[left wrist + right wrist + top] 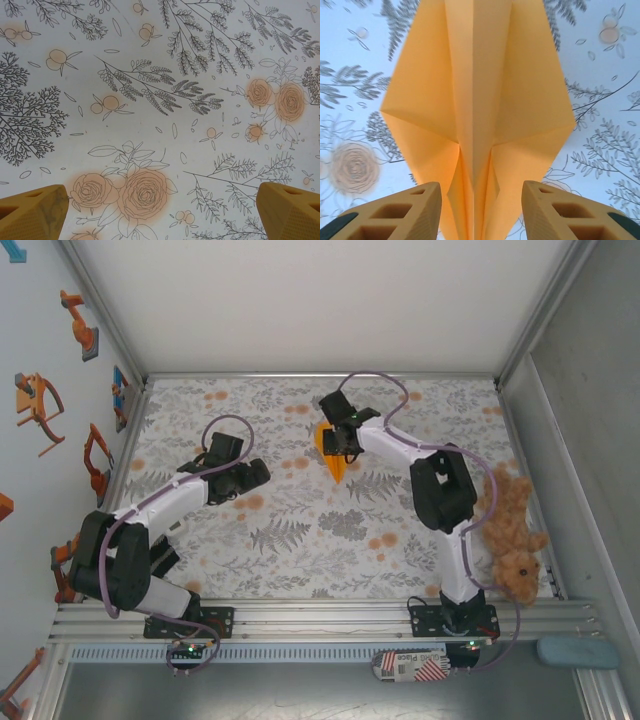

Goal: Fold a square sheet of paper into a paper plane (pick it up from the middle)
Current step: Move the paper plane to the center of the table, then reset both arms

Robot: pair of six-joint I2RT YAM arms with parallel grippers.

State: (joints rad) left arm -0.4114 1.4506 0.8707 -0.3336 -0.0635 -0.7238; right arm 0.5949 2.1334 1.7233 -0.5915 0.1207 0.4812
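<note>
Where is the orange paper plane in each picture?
Top external: the paper plane lies at the far middle of the flowered cloth, partly under the right gripper.
Left wrist: flowered cloth below the open left gripper.
Right wrist: the paper plane takes up the middle and runs down between the fingers.
Shared landmark: the flowered cloth, with grey leaves and orange roses.

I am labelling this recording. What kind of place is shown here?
Probably a lab robot cell: white walls in a metal frame enclose a floral cloth, and the left arm and right arm are bolted to a rail at its near edge.
</note>
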